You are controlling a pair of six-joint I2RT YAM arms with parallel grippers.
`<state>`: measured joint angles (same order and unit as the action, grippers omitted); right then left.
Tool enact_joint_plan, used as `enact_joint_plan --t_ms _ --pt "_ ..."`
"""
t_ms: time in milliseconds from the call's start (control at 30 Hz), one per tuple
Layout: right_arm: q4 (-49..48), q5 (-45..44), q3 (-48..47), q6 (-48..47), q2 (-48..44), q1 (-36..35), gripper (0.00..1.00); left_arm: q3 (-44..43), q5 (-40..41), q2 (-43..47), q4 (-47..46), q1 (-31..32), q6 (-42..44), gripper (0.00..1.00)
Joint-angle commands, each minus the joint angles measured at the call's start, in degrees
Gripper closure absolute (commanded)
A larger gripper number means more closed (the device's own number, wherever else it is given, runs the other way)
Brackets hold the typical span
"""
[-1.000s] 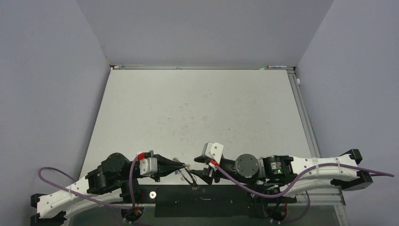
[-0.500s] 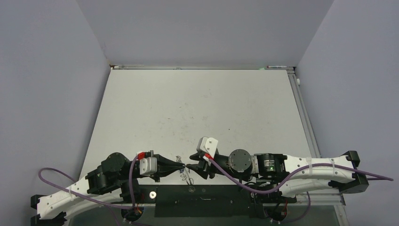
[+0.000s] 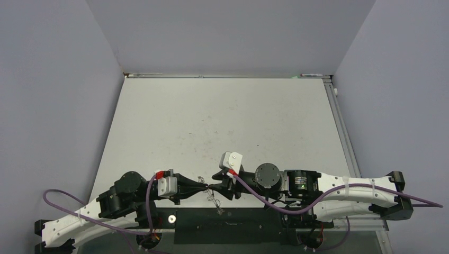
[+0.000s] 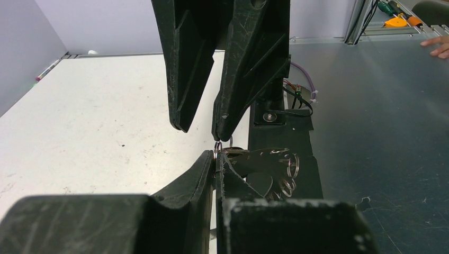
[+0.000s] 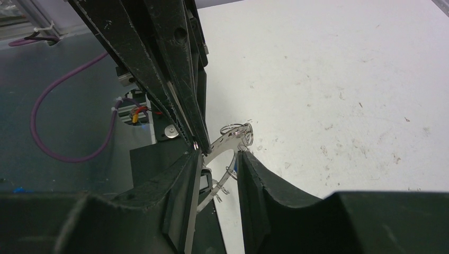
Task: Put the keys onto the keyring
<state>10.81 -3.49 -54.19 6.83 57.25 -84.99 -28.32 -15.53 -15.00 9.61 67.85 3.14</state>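
From above, the two arms meet tip to tip over the near edge of the worktop point(image 3: 222, 121), a little left of its middle. The left gripper point(image 3: 205, 185) reaches in from the left and the right gripper point(image 3: 213, 188) from the right, their tips just beside each other. The keyring point(image 3: 213, 198) shows only as thin silver glints hanging below the meeting point, held off the worktop.

In the left wrist view, the left gripper point(image 4: 215, 159) has its fingers pressed together on the rim of the keyring point(image 4: 254, 161). The ring's flat grey body extends away to the right, with wire loops point(image 4: 290, 168) fringing its far side. The right gripper point(image 4: 203, 132) comes down from above with a clear gap between its fingers. Its right-hand tip sits on a small loop just above the left gripper's pinch.

In the right wrist view, the right gripper point(image 5: 218, 156) stands with its fingers apart, and the keyring point(image 5: 225, 142) passes slantwise through the gap between them. The ring's edge lies beyond the right-hand finger's tip. The left gripper point(image 5: 195, 144) descends from the upper left, closed on the ring's rim beside the left-hand finger. Small loops point(image 5: 237, 128) cluster at the ring's upper end, above the pale worktop.
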Motion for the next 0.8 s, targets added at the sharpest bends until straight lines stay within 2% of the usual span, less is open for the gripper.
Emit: enact_joint_plan --t_ms 0,100,433,767 --pt "-2.42 3.03 1.17 0.66 -2.68 0.66 0.66 -0.72 -0.82 0.61 -5.04 -0.55 -0.82 1.00" --pt "-2.29 5.89 1.36 0.64 -3.09 0.88 0.65 -0.70 -0.96 0.66 -5.20 -0.70 -1.01 1.00" --pt "-2.57 7.62 1.73 0.38 -1.00 2.15 0.65 -0.60 -1.48 0.65 -5.48 -1.17 -1.29 1.00" --pt "-2.66 7.38 1.90 -0.04 -1.14 2.98 0.69 -0.60 -1.94 0.71 -5.64 -1.41 -1.33 1.00"
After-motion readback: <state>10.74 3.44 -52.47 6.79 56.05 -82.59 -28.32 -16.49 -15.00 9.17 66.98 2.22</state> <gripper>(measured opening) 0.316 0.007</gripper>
